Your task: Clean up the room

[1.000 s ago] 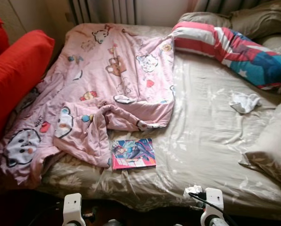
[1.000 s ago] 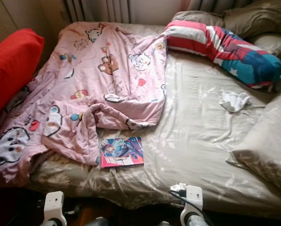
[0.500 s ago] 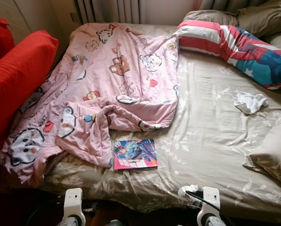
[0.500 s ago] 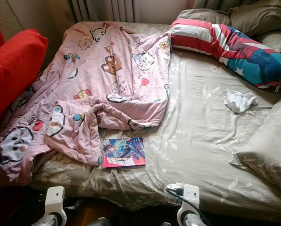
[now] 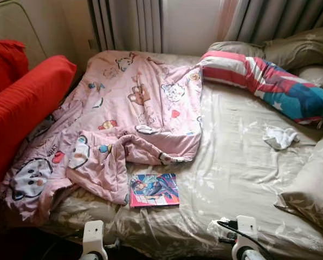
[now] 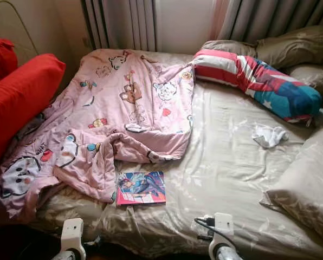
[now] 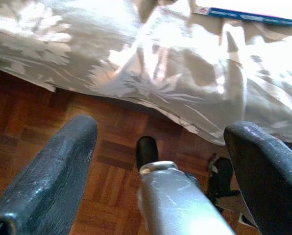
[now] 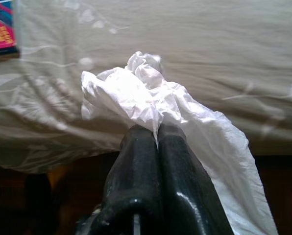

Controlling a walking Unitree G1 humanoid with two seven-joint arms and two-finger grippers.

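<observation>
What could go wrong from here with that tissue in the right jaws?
1. The right gripper pinches the crumpled tissue by a thin edge; most hangs loose and could tear or slip out.
2. Another white wad and the book lie on the bed, easily missed.
3. The left gripper hangs open near the sheet's overhang and could snag it.

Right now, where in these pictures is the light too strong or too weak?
Left wrist view: sun glare whitens the bedsheet; the open left claw is dark. Right wrist view: the tissue is bright, the right claw holding it dark. Eye views: the floor by the bed is in shadow.
</observation>
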